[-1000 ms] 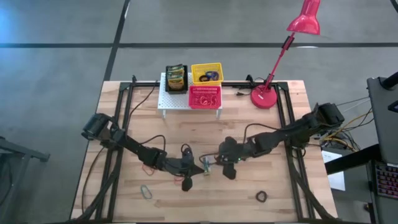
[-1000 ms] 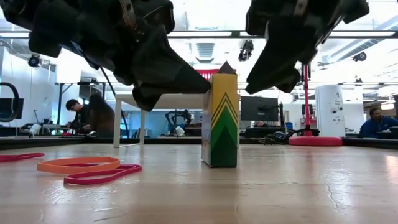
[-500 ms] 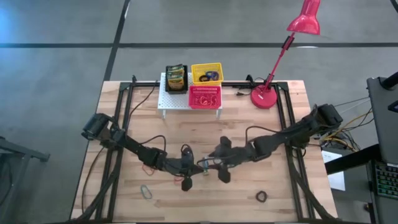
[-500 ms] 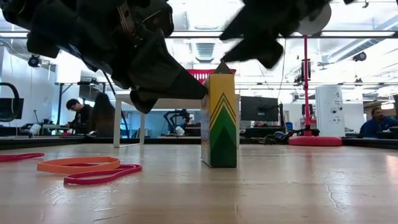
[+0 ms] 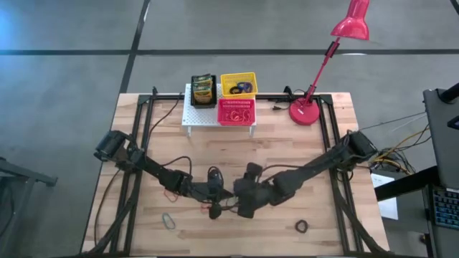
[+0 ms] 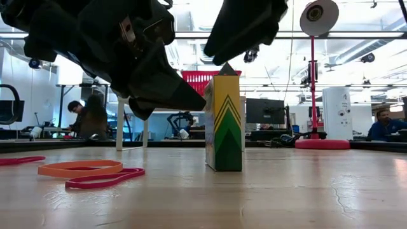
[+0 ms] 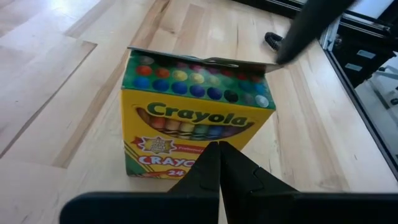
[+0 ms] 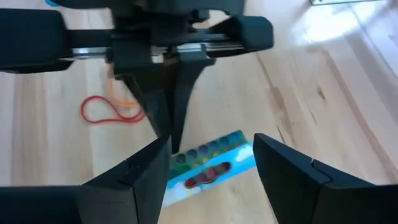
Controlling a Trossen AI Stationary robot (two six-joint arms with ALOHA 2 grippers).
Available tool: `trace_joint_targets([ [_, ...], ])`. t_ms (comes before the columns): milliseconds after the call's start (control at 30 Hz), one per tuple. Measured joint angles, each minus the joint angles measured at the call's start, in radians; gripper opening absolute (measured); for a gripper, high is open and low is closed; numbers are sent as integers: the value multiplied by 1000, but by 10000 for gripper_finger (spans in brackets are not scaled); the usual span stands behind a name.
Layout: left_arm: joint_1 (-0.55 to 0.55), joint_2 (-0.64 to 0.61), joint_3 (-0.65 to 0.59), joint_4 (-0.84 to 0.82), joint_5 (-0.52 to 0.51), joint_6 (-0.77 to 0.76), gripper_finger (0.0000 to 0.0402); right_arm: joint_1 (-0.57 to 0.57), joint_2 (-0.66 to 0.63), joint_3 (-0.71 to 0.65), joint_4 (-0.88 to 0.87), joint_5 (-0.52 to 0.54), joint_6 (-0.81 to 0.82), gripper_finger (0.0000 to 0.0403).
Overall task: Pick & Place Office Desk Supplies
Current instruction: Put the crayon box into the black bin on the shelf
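Note:
A yellow-and-green crayon box (image 6: 224,124) stands upright on its bottom end in the middle of the table. Its top flap (image 7: 205,60) is open, and coloured dots are printed on its green top. My left gripper (image 7: 219,149) is shut. It slants down from the table's left, with its tip (image 6: 202,102) at the upper part of the box's printed face. My right gripper (image 8: 211,146) hangs open above the box, one finger on either side of the box's open top (image 8: 208,163), touching nothing. In the high view both grippers (image 5: 228,192) (image 5: 242,195) cover the box. My left gripper has its shut fingertips at the printed face (image 7: 205,121) of the crayon box, near the top, coming level-to-slanting from the table's left. I cannot tell whether the tips touch the face. The box stands upright on the table.
Orange (image 6: 79,168) and pink (image 6: 105,179) elastic loops lie on the table left of the box. More loops lie near the front edge (image 5: 168,221) (image 5: 302,226). At the far edge a white rack (image 5: 192,115) carries yellow (image 5: 238,75), pink (image 5: 236,122) and black baskets, beside a red lamp (image 5: 307,113).
My right gripper has moved toward the table's left edge and upward, from beside the box's right side to above its open top, rolling as it went. The crayon box has stayed upright in place.

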Motion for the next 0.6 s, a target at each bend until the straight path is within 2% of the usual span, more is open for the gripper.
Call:
trace_joint_targets([
  [233, 0, 0, 0, 0, 0, 0, 2, -2, 3, 6, -66, -1, 85, 224],
  [333, 0, 0, 0, 0, 0, 0, 2, -2, 3, 2, -56, -41, 101, 224],
  [600, 0, 0, 0, 0, 0, 0, 2, -2, 4, -8, -45, -46, 108, 224],
])
